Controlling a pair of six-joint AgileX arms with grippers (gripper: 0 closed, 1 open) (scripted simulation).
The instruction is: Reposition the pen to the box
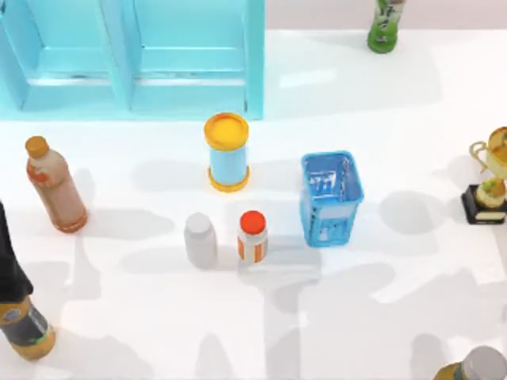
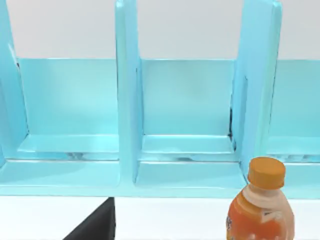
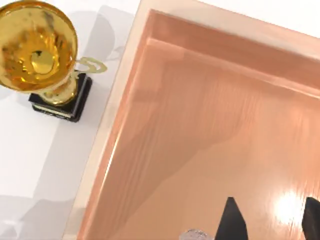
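My right hand point(image 3: 270, 220) hangs over the box point(image 3: 210, 125), spread, with nothing between its fingers. The pen point(image 3: 195, 234), if the silver-grey tip beside one finger is it, lies inside. I judge it delivered, with only the withdrawal left. My left arm idles facing the rack point(image 2: 127, 100), and I cannot tell the state of its hand.

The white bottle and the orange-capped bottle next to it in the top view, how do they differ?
The white bottle is plain, cap and body one pale grey-white; the orange-capped bottle has a bright orange-red cap and an orange-striped label. The white bottle looks slightly taller. Both stand upright, side by side and apart, mid-table.
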